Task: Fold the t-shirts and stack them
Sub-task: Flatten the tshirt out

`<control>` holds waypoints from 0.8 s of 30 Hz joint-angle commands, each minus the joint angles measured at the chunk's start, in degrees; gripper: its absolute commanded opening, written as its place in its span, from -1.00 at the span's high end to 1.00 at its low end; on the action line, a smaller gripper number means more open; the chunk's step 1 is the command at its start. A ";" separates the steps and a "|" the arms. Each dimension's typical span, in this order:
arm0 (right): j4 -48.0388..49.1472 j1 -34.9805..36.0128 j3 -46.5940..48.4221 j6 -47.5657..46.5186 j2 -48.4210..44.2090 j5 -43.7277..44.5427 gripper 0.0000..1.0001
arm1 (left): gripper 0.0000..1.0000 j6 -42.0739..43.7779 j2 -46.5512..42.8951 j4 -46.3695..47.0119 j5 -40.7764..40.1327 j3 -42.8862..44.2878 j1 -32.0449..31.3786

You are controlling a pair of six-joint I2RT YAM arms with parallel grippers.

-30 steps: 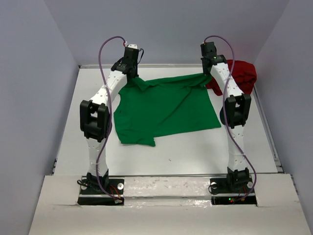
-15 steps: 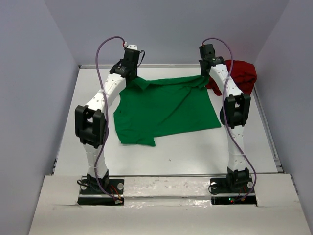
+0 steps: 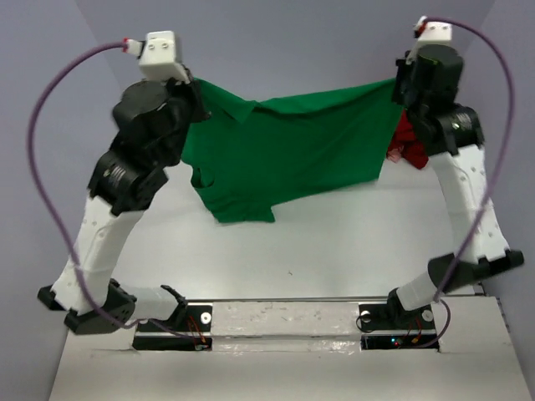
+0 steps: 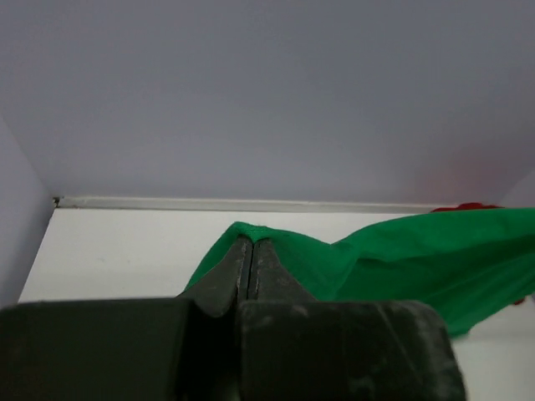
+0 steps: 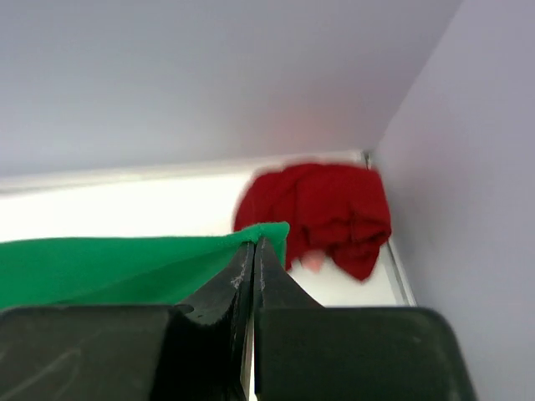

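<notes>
Left hand point(image 4: 252, 242) and right hand point(image 5: 254, 242) are clamping the bright green cloth t-shirt point(image 3: 292, 146) by its top corners above the worktop point(image 3: 334, 251).
Stretching risks pulling either thin pinch loose; the crumpled dark red t-shirt point(image 5: 322, 213) is lying far right.

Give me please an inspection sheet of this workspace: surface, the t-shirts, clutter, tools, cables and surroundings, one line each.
Surface: white table, evenly lit.
T-shirts: green t-shirt held up, stretched between both tools; whether its hanging edge touches the table cannot be told. Red t-shirt bunched in the far right corner.
Clutter: one tiny speck, nothing else seen.
Grippers: left tool shut on the green t-shirt; right tool shut on its other end.
Cables: left purple cable and right purple cable loop free of the cloth.
Surroundings: plain pale walls.
</notes>
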 commanded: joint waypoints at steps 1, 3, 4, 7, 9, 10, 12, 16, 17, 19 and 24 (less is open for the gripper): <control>2.63 5.81 -1.50 -1.49 -10.34 6.36 1.00 | 1.00 0.80 -10.41 1.63 -3.46 -1.12 -5.40; -0.27 9.24 0.44 -1.40 -14.04 8.64 1.00 | 1.00 0.88 -15.78 1.72 -2.58 -2.35 -6.74; -1.50 9.77 1.49 -1.14 -15.01 8.05 1.00 | 1.00 0.97 -17.62 1.81 -0.92 -2.79 -7.00; -8.34 10.48 7.72 -0.35 -16.51 8.83 1.00 | 1.00 2.81 -22.20 1.55 0.76 -2.10 -7.01; -9.07 11.10 9.84 -0.70 -17.03 9.80 1.00 | 1.00 4.13 -22.91 0.76 1.11 0.27 -7.01; -8.72 11.10 10.11 -1.13 -17.65 9.98 1.00 | 1.00 4.57 -22.65 0.67 0.77 2.80 -7.01; -8.63 11.10 12.47 -2.10 -17.22 10.06 1.00 | 1.00 6.67 -21.17 0.49 0.06 5.45 -6.92; -5.48 11.10 17.75 -6.49 -12.57 8.48 1.00 | 1.00 11.07 -14.49 1.45 -3.62 14.68 -7.01; -2.86 11.10 20.02 -7.63 -9.60 8.05 1.00 | 1.00 11.95 -12.82 1.81 -4.07 16.61 -7.01; -0.91 11.10 24.59 -10.35 -5.63 6.56 1.00 | 1.00 15.80 -8.34 4.78 -5.29 19.86 -7.01; 13.14 11.10 36.11 -21.86 7.71 3.74 1.00 | 1.00 23.46 1.84 11.92 -10.66 26.70 -6.66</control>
